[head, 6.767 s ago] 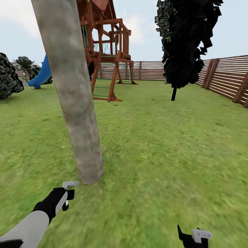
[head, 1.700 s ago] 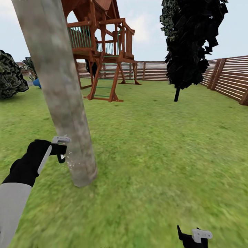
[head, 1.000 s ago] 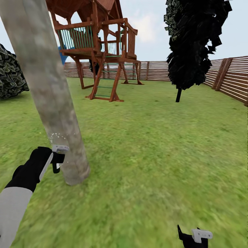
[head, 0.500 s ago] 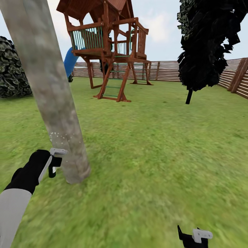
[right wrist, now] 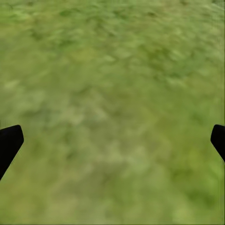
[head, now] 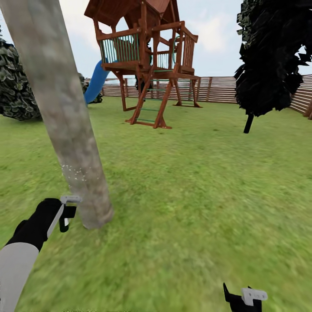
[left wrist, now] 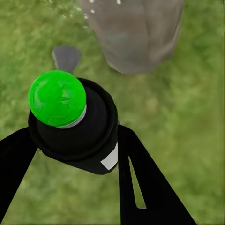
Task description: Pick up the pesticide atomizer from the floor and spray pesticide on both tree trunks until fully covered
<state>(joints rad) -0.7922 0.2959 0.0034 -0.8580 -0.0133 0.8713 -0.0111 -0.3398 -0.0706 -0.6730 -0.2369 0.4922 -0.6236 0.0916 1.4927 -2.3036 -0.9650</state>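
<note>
One tree's thick mottled grey-beige trunk leans up the left side of the head view, its base on the lawn. My left gripper is just left of that base, shut on the pesticide atomizer, a black body with a green ball top and a grey nozzle. The black fingers press both its sides. A haze of white pesticide specks dots the trunk above the gripper. My right gripper hangs open over bare grass.
A wooden playset with a blue slide stands behind the trunk. A near-black thin-trunked tree is at the right, a dark bush at the left. A brown slat fence closes the back. Open lawn spreads to the right.
The camera has swung, so the playset and dark tree sit further right. My left gripper with the atomizer has dropped lower beside the trunk's base. The right gripper has not moved.
</note>
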